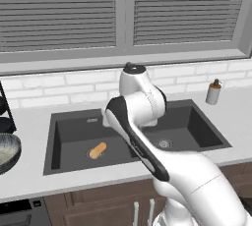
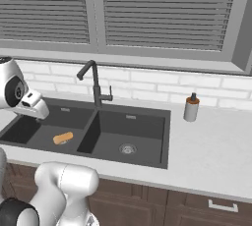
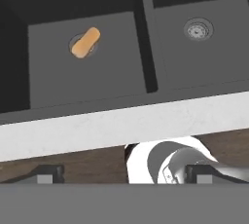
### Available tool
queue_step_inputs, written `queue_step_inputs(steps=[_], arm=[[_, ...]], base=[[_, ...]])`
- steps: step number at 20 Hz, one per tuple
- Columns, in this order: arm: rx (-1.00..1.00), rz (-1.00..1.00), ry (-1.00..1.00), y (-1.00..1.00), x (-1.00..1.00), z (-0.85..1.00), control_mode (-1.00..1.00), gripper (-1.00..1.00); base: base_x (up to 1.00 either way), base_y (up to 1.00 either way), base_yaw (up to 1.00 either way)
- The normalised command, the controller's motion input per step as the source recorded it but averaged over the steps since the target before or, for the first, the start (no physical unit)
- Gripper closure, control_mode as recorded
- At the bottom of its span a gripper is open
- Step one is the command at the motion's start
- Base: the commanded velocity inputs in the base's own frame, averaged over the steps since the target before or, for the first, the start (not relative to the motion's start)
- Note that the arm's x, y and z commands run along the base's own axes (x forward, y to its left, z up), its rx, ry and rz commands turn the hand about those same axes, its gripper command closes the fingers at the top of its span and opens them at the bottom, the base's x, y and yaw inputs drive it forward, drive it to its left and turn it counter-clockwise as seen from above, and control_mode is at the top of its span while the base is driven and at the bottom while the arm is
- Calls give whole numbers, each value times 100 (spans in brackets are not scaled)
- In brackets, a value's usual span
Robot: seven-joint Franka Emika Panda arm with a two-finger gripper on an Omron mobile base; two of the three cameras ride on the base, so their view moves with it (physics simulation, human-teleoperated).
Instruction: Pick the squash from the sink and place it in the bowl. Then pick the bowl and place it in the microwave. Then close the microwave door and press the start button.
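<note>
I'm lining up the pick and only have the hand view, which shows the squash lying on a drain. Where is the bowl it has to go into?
Observer: The bowl sits on the counter just left of the sink, cut off by the edge of the left base view.
Operator: Is the faucet in my way?
Observer: The faucet stands behind the divider between the basins, with its spout angled toward the basin holding the squash.
Operator: Anything else on the counter?
Observer: A soap dispenser stands to the right of the sink, near the wall.
</note>
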Motion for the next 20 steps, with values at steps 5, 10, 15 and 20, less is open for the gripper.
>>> queue_step_inputs(steps=[5,10,15,20], arm=[[3,-3,23,6,46,-33,-100,-100],[0,-4,9,17,41,-57,-100,-100],[-7,-11,0,36,29,-44,-100,-100],[-1,-6,0,12,41,-49,-100,-100]], base=[[0,0,0],[0,0,0],[0,0,0],[0,0,0]])
